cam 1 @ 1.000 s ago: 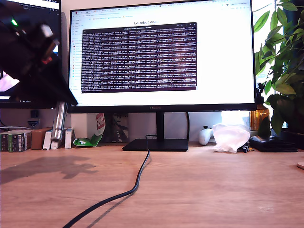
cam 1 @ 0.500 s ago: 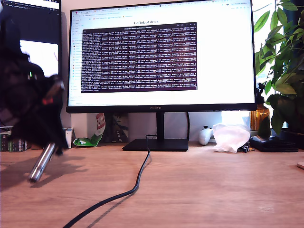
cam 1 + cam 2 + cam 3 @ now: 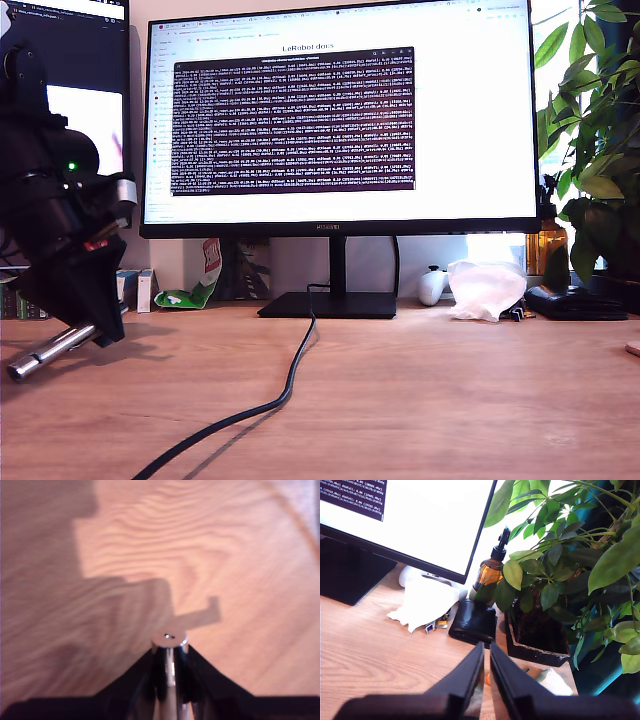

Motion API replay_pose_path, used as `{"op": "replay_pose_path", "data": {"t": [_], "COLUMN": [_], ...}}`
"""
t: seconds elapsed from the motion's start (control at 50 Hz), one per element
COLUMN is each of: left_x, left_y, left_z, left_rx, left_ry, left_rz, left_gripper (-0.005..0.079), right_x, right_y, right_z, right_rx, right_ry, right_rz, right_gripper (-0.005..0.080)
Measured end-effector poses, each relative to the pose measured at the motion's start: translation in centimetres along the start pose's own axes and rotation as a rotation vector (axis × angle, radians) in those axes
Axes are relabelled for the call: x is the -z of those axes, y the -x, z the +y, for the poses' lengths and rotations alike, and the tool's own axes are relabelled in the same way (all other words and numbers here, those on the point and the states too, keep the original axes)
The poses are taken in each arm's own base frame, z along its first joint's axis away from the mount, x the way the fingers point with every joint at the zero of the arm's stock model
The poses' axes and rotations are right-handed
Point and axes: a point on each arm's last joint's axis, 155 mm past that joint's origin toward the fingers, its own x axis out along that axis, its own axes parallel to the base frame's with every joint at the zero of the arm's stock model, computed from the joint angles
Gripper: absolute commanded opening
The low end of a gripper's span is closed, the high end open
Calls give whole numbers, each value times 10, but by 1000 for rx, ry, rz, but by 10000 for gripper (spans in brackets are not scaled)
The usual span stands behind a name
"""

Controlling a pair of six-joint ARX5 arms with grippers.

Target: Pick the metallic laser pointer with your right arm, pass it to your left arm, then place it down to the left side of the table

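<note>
My first gripper [image 3: 85, 325] sits at the exterior view's left, low over the table [image 3: 420, 400], jaws clamped on the metallic laser pointer [image 3: 45, 352]. Pointer's tilted, silver free end sticking down toward the exterior view's left edge, just above the wood; can't tell if it's touching. In the first wrist view its flat round end [image 3: 169, 638] pokes out between the 2 black jaws, shadow on the grain beneath. My second gripper [image 3: 486, 675] has fingers nearly together w/ only a thin slit, nothing held, facing a potted plant [image 3: 560, 575] & a white tissue [image 3: 425, 602].
</note>
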Motion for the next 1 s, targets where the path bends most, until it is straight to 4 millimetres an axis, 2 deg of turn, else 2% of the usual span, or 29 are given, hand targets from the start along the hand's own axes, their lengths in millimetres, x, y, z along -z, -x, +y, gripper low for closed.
{"op": "replay_pose_path", "data": {"t": [0.16,0.26,0.64,0.8,0.9,1.0], "left_x": [2,2,-1,-10,-23,-29], "left_y": [0,0,1,15,30,40], "left_z": [1,1,1,-2,-5,-4], "left_rx": [-4,-4,-7,1,-4,-23], "left_ry": [2,2,-3,3,-4,-5], "left_rz": [7,7,-2,-2,-18,-16], "left_gripper": [173,221,222,220,178,42], "right_x": [0,-1,-2,-2,-2,-4], "right_y": [0,0,0,0,0,0], "right_z": [1,1,2,2,2,2], "right_rx": [-5,-8,-14,-14,-14,-12], "right_ry": [0,0,-2,-2,-2,-4], "right_rz": [-1,-3,-10,-10,-10,-16], "right_gripper": [-7,-7,-8,-7,-7,-7]}}
